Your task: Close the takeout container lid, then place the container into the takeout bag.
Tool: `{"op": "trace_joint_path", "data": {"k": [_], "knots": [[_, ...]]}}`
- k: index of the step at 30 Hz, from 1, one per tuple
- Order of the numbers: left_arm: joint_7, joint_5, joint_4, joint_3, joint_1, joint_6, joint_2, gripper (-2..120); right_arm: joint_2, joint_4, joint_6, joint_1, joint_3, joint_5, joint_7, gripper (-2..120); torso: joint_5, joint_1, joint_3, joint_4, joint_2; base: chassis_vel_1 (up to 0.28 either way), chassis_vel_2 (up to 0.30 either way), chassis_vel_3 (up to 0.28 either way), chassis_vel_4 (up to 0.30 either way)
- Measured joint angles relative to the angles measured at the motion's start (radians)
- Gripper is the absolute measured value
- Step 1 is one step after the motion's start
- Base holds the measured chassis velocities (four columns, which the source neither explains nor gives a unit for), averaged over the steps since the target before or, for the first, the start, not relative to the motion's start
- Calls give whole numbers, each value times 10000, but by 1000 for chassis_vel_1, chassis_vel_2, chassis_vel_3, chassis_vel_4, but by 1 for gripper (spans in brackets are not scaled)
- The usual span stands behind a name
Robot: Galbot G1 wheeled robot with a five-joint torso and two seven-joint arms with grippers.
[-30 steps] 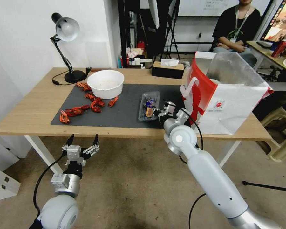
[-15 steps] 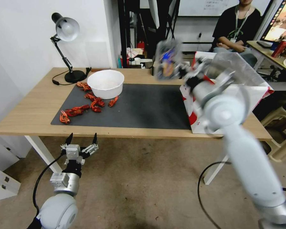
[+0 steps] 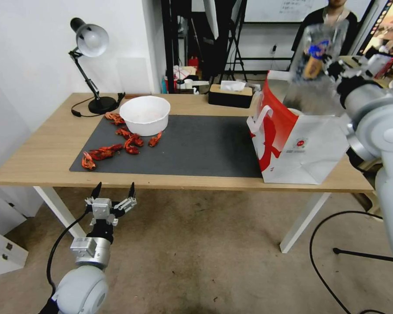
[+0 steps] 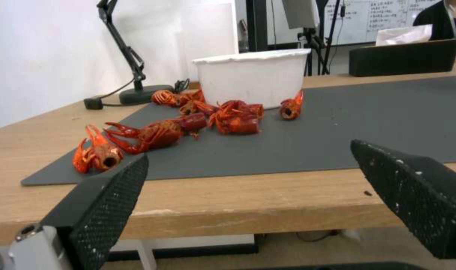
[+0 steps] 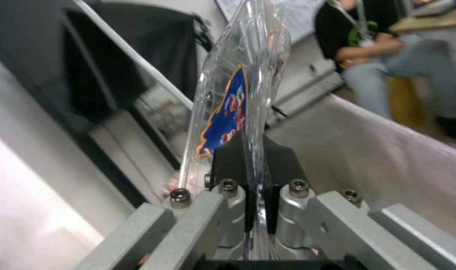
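Container [image 3: 315, 50] motion-blurred, contents unreadable; right gripper [image 5: 254, 165] base cut by frame edge; bag [image 3: 305, 144] interior mostly hidden behind its walls.

Setting: robotics lab or office test space. Evidence: wooden table [image 3: 39, 161] on white legs over a bare concrete floor [image 3: 196, 253]; black desk lamp [image 3: 89, 48]; tripod stands [image 3: 231, 48]; whiteboard [image 3: 288, 8] on the back wall; second desk [image 3: 367, 69] beside a seated person [image 3: 332, 26].
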Motion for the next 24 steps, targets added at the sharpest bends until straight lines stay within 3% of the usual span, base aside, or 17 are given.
{"op": "trace_joint_path", "data": {"k": [3, 16, 19, 21, 24], "knots": [[0, 6, -8, 13, -2, 3, 1, 100, 24, 35, -237, -265, 123, -134, 92, 0, -2, 0, 0, -1, -1, 0, 0, 0, 0], [7, 9, -44, 0, -3, 11, 16, 100, -29, 149, -528, -651, 343, -423, 10, 45, -3, 0, 0, -1, 1, 0, 0, 0, 0], [7, -1, -53, -11, -2, 11, 26, 100, -31, 162, -126, -660, 366, -544, -477, 54, -1, -1, 0, -1, 1, 0, 0, 0, 0], [7, -16, -55, -29, -4, 11, 37, 100, -69, 184, 1040, -755, 372, -831, -1765, 65, -3, 0, 0, -1, 2, 0, 0, 0, 0], [8, -21, -55, -32, -7, 11, 38, 100, -125, 261, 1691, -847, 338, -869, -2498, 72, -3, -1, 0, -1, 1, 0, 0, 0, 0]]}}
